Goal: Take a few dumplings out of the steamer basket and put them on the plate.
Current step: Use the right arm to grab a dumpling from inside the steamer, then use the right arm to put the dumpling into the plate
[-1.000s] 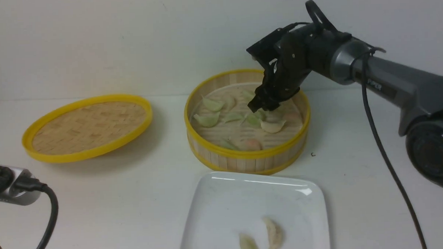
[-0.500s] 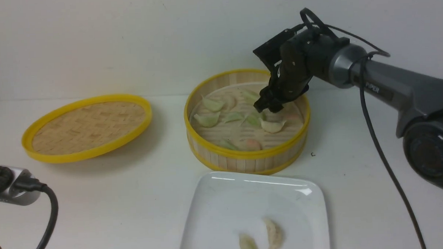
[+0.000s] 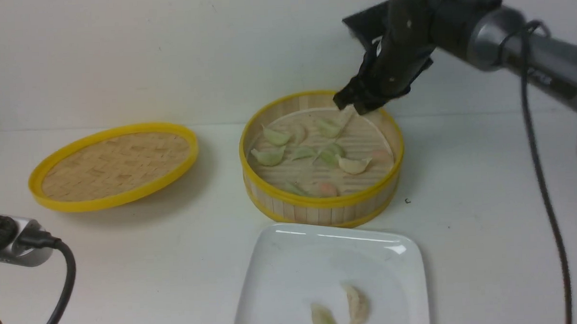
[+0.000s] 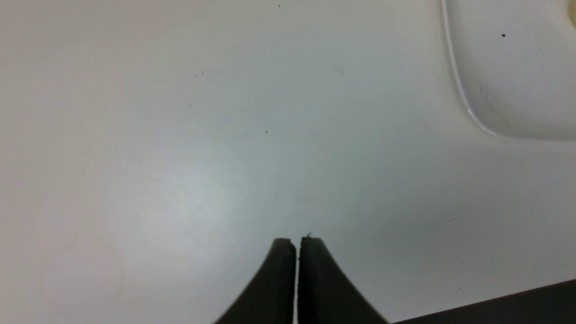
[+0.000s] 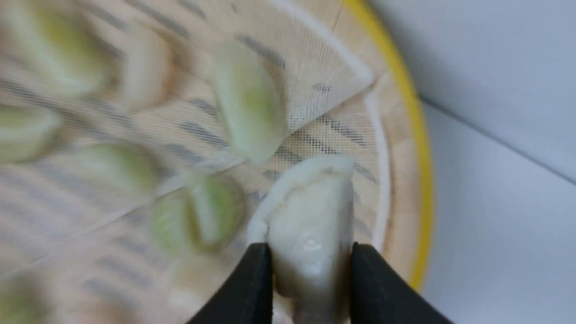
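Observation:
My right gripper (image 3: 351,104) is shut on a cream-white dumpling (image 5: 310,225) and holds it above the back of the steamer basket (image 3: 319,205). In the right wrist view my gripper (image 5: 310,252) pinches the dumpling between both black fingers. One cream-white dumpling (image 3: 354,165) lies on the basket floor among pale green and pinkish ones. The white plate (image 3: 297,262) sits in front of the basket with two dumplings (image 3: 357,305) on it. My left gripper (image 4: 297,243) is shut and empty over bare table, near the plate's corner (image 4: 495,121).
The shallow woven yellow-rimmed lid (image 3: 113,164) lies tilted on the table left of the basket. My left arm's body and black cable (image 3: 57,266) sit at the near left. A white wall stands close behind the basket.
My right gripper has risen from the basket floor, up and slightly back, carrying a cream-white dumpling. The left arm has not moved.

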